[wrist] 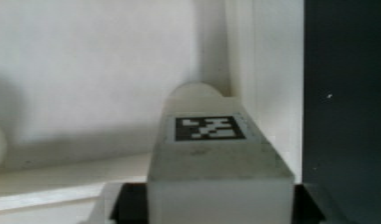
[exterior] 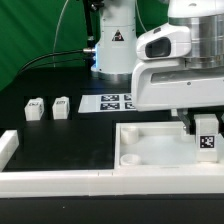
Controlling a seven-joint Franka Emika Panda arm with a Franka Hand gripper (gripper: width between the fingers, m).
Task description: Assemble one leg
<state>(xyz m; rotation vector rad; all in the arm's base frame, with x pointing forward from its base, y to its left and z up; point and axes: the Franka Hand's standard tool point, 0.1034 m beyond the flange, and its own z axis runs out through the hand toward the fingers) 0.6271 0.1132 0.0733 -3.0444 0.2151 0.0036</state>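
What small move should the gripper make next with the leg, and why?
Probably turn it a little about its upright axis to screw it into the panel. The gripper holds the leg upright at the panel's edge on the exterior view's right, but whether it has seated in a corner socket cannot be seen.

The arm point(exterior: 178, 60) reaches in from the top of the exterior view, on its right side, with the wrist pointing straight down. The gripper point(exterior: 206, 135) hangs low under it. Its fingers point(wrist: 125, 203) are closed on a leg point(wrist: 212, 140), which stands upright between them.
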